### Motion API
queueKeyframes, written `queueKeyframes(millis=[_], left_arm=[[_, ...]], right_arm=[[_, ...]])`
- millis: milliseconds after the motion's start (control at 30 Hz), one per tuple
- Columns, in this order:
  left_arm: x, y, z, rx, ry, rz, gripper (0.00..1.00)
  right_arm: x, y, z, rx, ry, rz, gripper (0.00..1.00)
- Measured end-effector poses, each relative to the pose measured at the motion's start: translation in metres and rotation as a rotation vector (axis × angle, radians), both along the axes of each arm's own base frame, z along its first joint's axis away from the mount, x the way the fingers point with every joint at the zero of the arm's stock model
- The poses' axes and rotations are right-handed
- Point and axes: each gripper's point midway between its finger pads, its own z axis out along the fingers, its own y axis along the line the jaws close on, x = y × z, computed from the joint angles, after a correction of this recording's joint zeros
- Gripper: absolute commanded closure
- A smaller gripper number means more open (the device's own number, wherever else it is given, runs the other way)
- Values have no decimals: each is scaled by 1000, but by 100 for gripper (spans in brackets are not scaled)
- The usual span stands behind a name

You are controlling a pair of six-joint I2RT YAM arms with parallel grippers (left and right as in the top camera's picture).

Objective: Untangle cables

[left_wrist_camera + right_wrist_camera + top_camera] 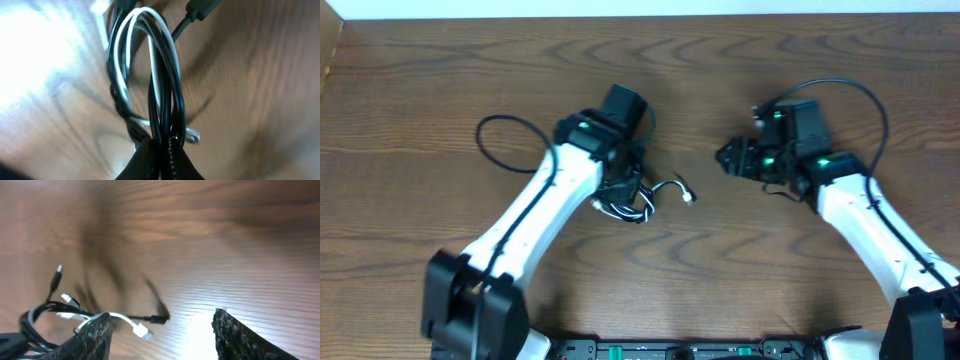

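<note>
The white and black cables [632, 203] hang in one tangled bundle above mid-table, a white plug end [688, 196] sticking out to the right. My left gripper [620, 190] is shut on the bundle; in the left wrist view the looped white and black cords [150, 75] rise straight out of the closed jaws [162, 160]. My right gripper [728, 157] is open and empty, to the right of the bundle and apart from it. In the right wrist view its fingers [160, 330] are spread wide, with the bundle [45, 317], a white plug [141, 330] and a black plug [159, 319] ahead at the lower left.
A thicker black robot wire [500, 140] loops in the air left of the left arm. Another black robot wire [850, 95] arcs over the right arm. The table's far edge [640, 14] runs along the top.
</note>
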Motion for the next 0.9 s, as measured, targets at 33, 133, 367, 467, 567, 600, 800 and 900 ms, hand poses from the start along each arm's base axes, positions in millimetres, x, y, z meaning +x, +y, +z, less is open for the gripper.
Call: queueKeyframes(millis=[33,133,367,467,567,600,800,900], left_arm=[[4,-4,-6,6,-6,-13,85],[15,-17,-27,31,-28,-61,74],[39,-9,-52,173,-126,-223,59],[49,0,-46,256,-190,-349,58],[53,6,-33,322,-250,-522,58],[52,7,-27,338,-266,-590,58],[36,6,3,341,-317,-937,58],[32,3,-3,335,-310,-1045,58]], right_arm=[[1,-4,0,-2,2,-8,35],[-1,-7,-1,-8,9,-6,30],[-6,-7,-3,-12,22,14,22],[-6,-7,-3,-14,22,15,21],[-6,-7,-3,-16,21,17,20],[-6,-7,-3,-18,19,19,20],[-6,-7,-3,-26,13,27,20],[-8,-8,-5,-29,20,30,20]])
